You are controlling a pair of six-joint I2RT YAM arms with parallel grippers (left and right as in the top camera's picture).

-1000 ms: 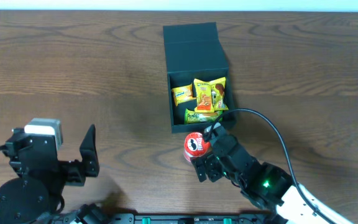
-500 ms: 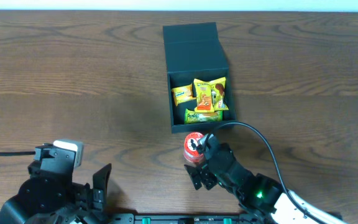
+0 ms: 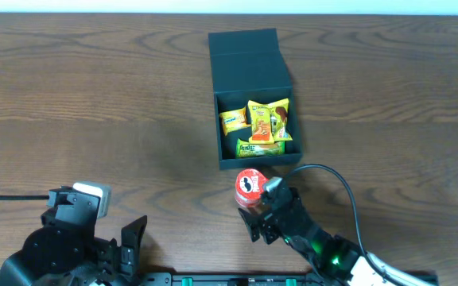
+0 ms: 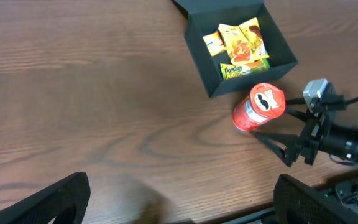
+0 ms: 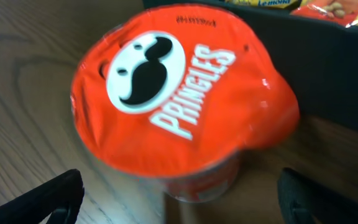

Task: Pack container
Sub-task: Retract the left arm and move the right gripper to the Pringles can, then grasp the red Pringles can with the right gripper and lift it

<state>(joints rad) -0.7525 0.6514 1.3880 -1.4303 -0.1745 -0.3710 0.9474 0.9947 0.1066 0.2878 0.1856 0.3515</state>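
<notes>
The container [image 3: 245,59] is a dark teal-black box at the table's middle back, its flap lid folded back. It also shows in the left wrist view [image 4: 252,79]. Yellow and green snack packets [image 3: 265,123] lie inside. A small red Pringles can [image 3: 250,186] stands upright against the box's front wall. My right gripper [image 3: 265,214] is open just in front of the can. In the right wrist view the can [image 5: 179,106] fills the frame ahead of the open right gripper [image 5: 185,205], untouched. My left gripper [image 3: 130,242] is open and empty at the front left.
The wood table [image 3: 94,119] runs wide to the left of the box. A black cable [image 3: 340,179] loops over the right arm near the box's front right corner. The table's front edge lies just under both arms.
My left arm has drawn back toward the front edge and shifted right. My right gripper has slid back and left, from beside the can to in front of it. The can has not moved.
</notes>
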